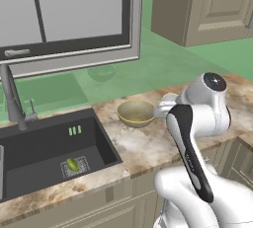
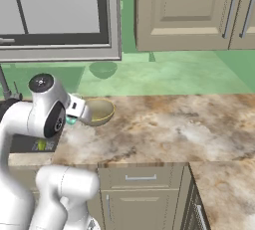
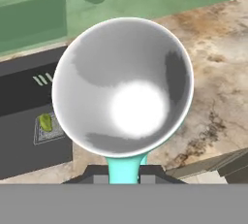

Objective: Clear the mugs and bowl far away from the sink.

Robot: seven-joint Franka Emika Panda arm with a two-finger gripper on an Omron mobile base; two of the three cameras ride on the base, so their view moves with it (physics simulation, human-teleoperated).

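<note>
We saw a marbled tan counter [image 2: 189, 124] running under a green backsplash [image 1: 163, 59], a dark-framed window [image 1: 69, 15] and beige wall cabinets [image 2: 184, 10]. No brand or writing could be read anywhere. The dark sink [image 1: 44, 148] was sunk into the counter at its left, its grey faucet [image 1: 12, 98] behind it and a small green object [image 1: 72, 164] on the drain grate. The bowl [image 1: 136, 113] stood on the counter just beside the sink. The gripper [image 3: 124, 172] was clamped on the handle of the teal mug [image 3: 123, 82], held above the counter edge near the sink, its white inside facing the hand camera.
</note>
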